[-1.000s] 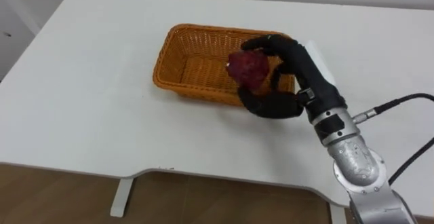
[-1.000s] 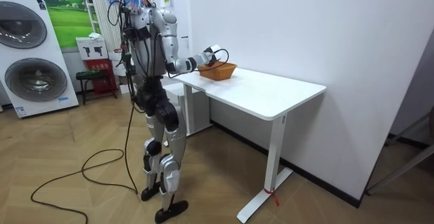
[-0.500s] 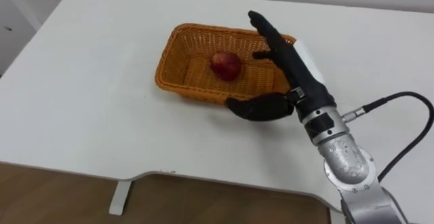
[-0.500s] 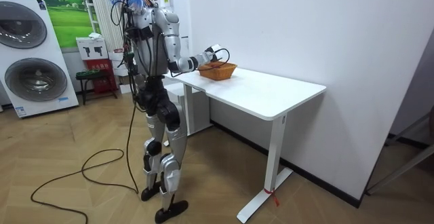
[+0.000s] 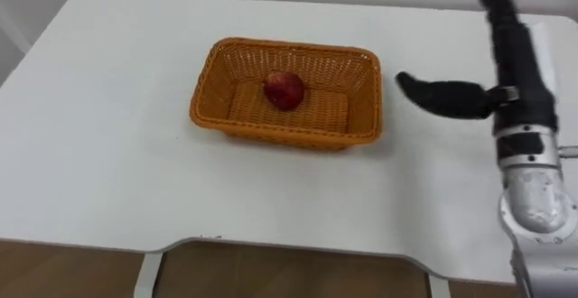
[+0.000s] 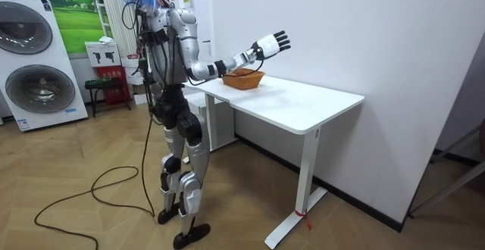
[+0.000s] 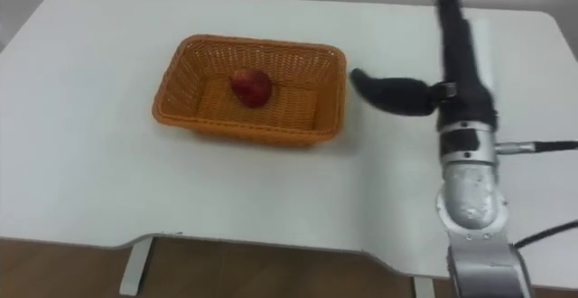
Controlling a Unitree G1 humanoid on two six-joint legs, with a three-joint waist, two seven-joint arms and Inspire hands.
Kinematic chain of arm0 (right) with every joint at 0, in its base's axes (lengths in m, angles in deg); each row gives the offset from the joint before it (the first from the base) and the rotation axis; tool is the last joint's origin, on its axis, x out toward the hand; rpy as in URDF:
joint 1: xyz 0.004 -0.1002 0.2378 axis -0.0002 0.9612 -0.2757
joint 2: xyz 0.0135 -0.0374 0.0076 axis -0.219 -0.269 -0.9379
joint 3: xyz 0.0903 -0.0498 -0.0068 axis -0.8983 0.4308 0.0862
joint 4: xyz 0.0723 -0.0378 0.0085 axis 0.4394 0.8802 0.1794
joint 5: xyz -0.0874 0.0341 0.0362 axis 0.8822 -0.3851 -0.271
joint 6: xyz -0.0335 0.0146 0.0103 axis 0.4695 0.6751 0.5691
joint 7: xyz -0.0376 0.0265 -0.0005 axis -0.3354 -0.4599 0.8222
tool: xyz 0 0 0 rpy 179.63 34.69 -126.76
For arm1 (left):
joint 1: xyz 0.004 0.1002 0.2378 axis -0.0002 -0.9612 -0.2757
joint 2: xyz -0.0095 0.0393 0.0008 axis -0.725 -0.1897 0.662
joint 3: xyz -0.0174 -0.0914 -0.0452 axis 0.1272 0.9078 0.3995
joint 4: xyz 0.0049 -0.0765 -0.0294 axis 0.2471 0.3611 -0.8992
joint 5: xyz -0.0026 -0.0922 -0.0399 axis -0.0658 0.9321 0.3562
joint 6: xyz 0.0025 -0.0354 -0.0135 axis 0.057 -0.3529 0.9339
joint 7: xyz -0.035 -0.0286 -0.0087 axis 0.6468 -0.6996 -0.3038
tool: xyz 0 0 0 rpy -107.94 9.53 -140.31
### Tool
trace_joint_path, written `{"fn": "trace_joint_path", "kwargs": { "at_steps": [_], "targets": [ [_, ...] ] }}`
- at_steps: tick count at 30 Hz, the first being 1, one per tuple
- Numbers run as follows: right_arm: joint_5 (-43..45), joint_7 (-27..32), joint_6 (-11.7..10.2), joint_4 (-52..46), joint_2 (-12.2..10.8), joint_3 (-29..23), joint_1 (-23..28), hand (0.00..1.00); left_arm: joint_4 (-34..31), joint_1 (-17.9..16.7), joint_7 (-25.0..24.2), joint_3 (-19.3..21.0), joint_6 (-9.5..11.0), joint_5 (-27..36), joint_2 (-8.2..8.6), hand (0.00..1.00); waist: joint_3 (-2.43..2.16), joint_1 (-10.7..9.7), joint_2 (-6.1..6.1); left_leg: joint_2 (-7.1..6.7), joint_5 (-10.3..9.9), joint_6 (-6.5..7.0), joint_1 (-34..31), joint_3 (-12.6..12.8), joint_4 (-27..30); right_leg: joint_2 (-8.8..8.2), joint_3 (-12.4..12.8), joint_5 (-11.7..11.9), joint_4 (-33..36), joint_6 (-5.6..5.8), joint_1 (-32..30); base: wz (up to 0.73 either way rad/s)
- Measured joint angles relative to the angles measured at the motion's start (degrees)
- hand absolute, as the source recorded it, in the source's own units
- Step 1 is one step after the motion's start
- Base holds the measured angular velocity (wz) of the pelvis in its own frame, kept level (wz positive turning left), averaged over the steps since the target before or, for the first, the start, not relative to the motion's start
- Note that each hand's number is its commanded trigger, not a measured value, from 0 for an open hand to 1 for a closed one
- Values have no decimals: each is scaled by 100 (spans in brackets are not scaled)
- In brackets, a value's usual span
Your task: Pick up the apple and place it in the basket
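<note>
Right hand (image 5: 518, 79) raised above the counter (image 5: 108, 153), fingers straight, thumb spread, holding nothing.
Apple (image 5: 284, 89) rests inside the wicker basket (image 5: 271, 128) near its far wall, well left of the hand; roundish, stem direction unclear.

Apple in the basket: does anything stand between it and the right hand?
Only the right wall of the basket. The apple lies uncovered inside; the right hand hovers open to the right of the basket, above the table.
</note>
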Motion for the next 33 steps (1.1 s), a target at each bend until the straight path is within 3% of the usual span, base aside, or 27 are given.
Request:
{"fn": "trace_joint_path", "kwargs": {
  "at_steps": [3,5,9,14,18,22,27,33],
  "targets": [
    [-305,945,-217,0,35,-708,19,0,-49,-218,198,230,64,-4,-91,0,-45,-118,-58,-8,-1,-1,16,46,1,20,-21,1,6,0,9,-5],
    [-367,1515,-347,53,107,-1089,66,0,-54,-306,271,347,90,-1,-119,0,-43,-159,-56,-5,-1,-1,31,46,1,25,-7,1,3,0,11,-5],
    [-1331,2535,-592,1001,241,-1914,175,0,-130,-543,417,440,88,-69,-139,0,-27,-301,-34,-1,-2,-2,79,72,0,26,-1,1,-6,0,85,2],
    [-2958,2858,-414,2917,231,-2392,409,0,-197,-583,480,577,-73,-65,-116,0,-23,-451,0,-4,-3,-5,-24,9,44,20,-26,0,3,1,56,6],
    [-3756,2567,3,4855,203,-2314,538,0,-197,-534,418,604,-257,-88,-59,0,-35,-443,70,3,-4,-6,-133,5,99,8,20,-2,99,-1,-58,-3],
    [-4057,1925,290,6651,43,-1624,594,0,-171,-498,416,599,-374,-72,-23,0,-26,-389,58,11,23,-20,-71,21,97,5,102,-28,199,-25,-62,-5],
    [-3977,892,605,7771,-135,-981,740,0,-177,-504,283,600,-481,-156,39,0,0,-215,16,14,22,-21,55,34,77,10,153,-49,115,-21,14,-3],
    [-3014,-365,846,8318,-275,-357,719,0,-149,-433,217,598,-691,-214,100,0,24,-75,20,15,19,-22,64,52,70,21,151,-37,90,-19,16,-2]
  ]
}}
